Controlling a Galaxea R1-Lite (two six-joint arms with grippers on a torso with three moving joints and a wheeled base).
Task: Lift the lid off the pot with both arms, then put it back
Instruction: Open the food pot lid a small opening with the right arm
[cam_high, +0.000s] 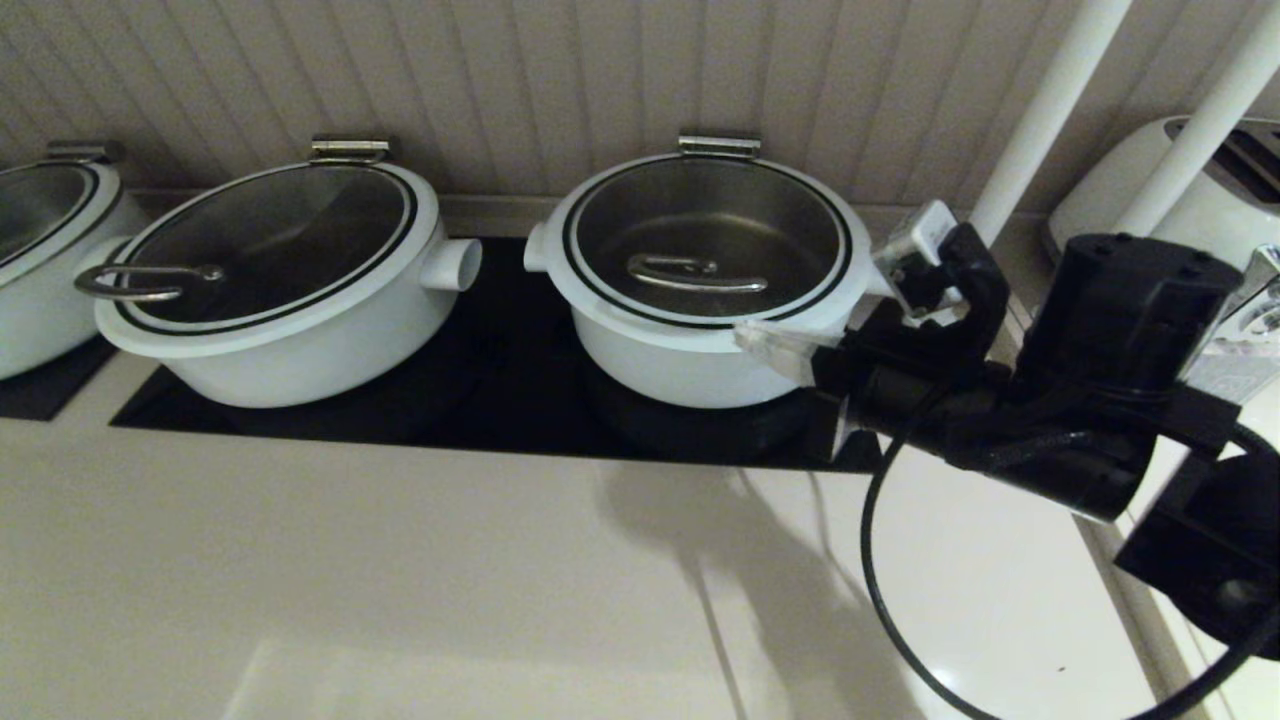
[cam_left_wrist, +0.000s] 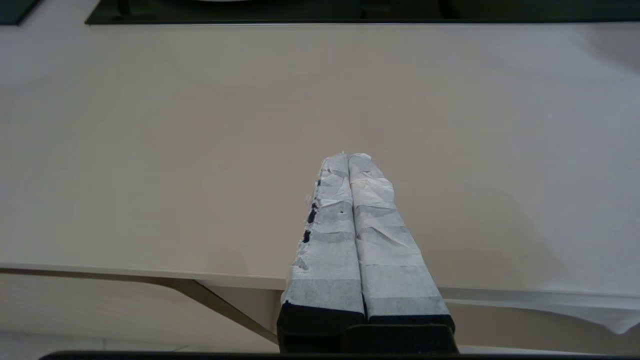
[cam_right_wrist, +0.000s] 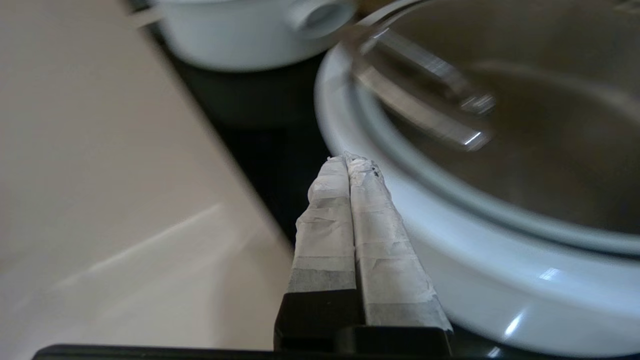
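Currently the lid (cam_high: 706, 240) sits seated on the pot (cam_high: 690, 350), bar handle (cam_high: 697, 272) near its front edge; nothing lifted yet. Landmark for all positions: the pot.

Right gripper (cam_high: 765, 343): at the pot's front-right rim, fingertips over the white edge of the lid, not on the handle. Right wrist view shows its taped fingers (cam_right_wrist: 345, 210) pressed flat together with nothing between them, so it grips nothing. Judgement: a closed tip poised at the rim suits an approach toward the handle, or a nudge under the rim edge; which is intended cannot be told. It would have to open before taking the bar.

Left gripper (cam_left_wrist: 348, 158): not visible from the head camera. Its own wrist view shows the fingers likewise closed on nothing, hovering above bare counter (cam_left_wrist: 200, 150), well short of the pot, with only the dark hob strip (cam_left_wrist: 300, 12) at the far edge. Judged parked or waiting, since both arms are needed for the lift.

Oval pot (cam_high: 280, 290) stands left of the pot, apart, not involved. Toaster (cam_high: 1180, 190) stands off to the pot's right.
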